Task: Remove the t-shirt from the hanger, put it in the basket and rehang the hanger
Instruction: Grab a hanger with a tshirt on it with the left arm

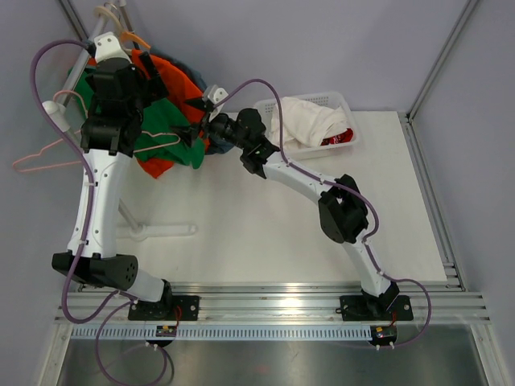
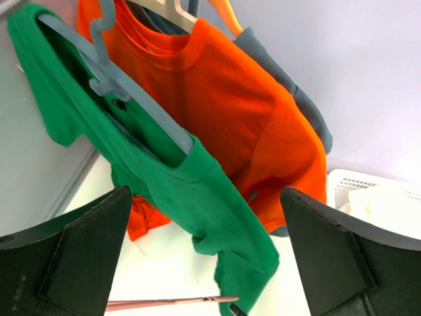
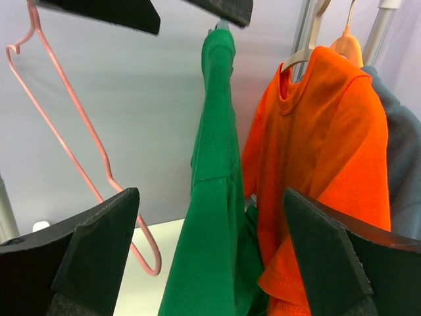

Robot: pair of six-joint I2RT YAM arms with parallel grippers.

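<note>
On its hanger (image 2: 140, 107), green t-shirt (image 2: 197, 197)

A green t-shirt (image 2: 220, 227) hangs on a grey-blue hanger (image 2: 141, 108) before an orange t-shirt (image 2: 250, 118), gripper (image 2: 204, 194) spread wide.

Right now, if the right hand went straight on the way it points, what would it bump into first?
Probably the green t-shirt, hanging dead ahead of the right hand; how near is unclear.
</note>
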